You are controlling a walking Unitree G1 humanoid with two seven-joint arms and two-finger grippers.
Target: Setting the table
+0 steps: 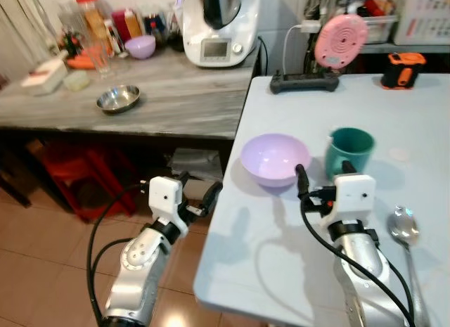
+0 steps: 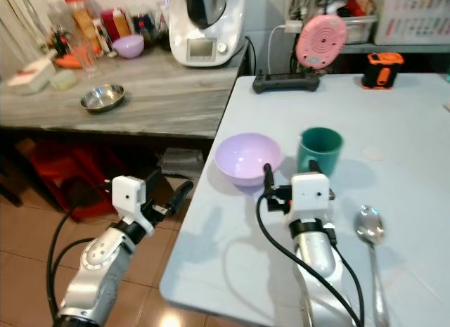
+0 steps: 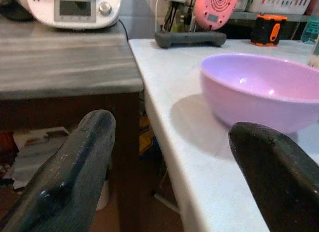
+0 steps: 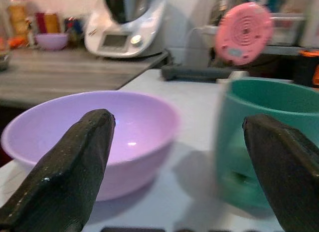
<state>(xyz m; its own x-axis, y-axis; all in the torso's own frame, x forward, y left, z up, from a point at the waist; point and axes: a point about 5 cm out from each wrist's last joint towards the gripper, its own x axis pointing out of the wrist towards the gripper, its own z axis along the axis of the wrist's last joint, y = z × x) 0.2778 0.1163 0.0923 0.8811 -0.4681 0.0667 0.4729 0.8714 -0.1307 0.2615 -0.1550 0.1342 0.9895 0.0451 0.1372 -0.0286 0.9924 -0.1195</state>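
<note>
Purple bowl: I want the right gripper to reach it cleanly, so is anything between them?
Nothing visible. The right gripper is open just short of the purple bowl, with bare table between; the green cup stands beside the bowl.

No text, brand or number can be read anywhere. The white kitchen machine [image 1: 219, 24] has a small grey display [image 3: 75, 7] on its front, but whatever it shows is too blurred and small to make out.
</note>
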